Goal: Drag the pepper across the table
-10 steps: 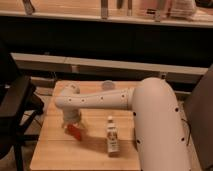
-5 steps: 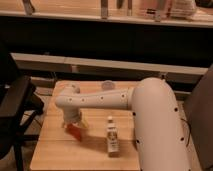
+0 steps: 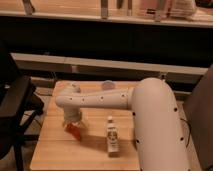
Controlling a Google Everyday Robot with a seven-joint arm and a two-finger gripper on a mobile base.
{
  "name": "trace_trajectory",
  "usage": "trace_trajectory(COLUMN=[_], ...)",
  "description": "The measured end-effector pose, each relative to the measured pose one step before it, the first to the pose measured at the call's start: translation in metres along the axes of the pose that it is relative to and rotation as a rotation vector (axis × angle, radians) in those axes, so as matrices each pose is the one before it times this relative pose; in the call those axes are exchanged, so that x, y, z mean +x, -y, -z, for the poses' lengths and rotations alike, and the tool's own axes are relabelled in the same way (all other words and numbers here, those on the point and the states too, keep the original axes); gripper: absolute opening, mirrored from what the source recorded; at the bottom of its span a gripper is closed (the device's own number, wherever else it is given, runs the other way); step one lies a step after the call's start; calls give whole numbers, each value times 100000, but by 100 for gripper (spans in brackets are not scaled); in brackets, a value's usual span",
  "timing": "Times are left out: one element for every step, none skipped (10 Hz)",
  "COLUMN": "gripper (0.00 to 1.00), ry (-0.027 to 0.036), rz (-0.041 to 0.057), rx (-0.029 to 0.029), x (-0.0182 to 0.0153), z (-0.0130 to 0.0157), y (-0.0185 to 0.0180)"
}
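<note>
Over on the left, a dark chair (image 3: pixel 15 115) sits off the edge of the table (image 3: pixel 55 150), and I'm reaching in from the right with my one arm (image 3: pixel 107 99) stretched leftward over the planks. My gripper (image 3: pixel 72 121) hangs down over the left-middle of the tabletop, pointing at the wood. Right under it, just toward the near edge, there's the pepper (image 3: pixel 74 131), orange-red, lying flat with its long axis slanting, one end tucked up beneath my gripper and the other reaching down-right toward the front of the table. It's so close that I judge I'm touching it or nearly so, but whether I'm clamped on it or only pressing beside it I cannot tell; my wrist hides that. So the pepper lies directly below and a touch nearer the camera than my hand. Further right, well apart from the pepper, stands a white-labelled bottle (image 3: pixel 112 135). For the drag, I reckon bare planks to the left and front offer the free path, and the bottle side doesn't.
</note>
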State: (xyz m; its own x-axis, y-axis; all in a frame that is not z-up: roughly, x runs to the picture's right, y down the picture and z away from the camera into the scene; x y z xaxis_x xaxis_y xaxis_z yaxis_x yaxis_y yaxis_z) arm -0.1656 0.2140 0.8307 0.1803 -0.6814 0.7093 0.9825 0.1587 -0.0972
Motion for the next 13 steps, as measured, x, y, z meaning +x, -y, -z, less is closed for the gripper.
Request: trace_trajectory(gripper=[79,75,71,73,79,80,79,73,63,54,48,47,47], ry=[-162,-189,-82,-130,-165,-27,-154,-194,-310,-185,-100,70,-21], rz=[-160,-276,-281,-293,-282,-124,-78,-385,-997,-729,170,396,-41], rx=[-49,-63,9,32,-57,17,-8,98,29,32,68,37,114], x=[103,147,133,113,136,56,60,109,351,278,8,-76,-29], z=[24,3,-13,36,19,-7,13,105,161,87,-52,-91,-17], y=[11,-16,-12,-2,-21,33,57,-92,-504,-415,136,340,284])
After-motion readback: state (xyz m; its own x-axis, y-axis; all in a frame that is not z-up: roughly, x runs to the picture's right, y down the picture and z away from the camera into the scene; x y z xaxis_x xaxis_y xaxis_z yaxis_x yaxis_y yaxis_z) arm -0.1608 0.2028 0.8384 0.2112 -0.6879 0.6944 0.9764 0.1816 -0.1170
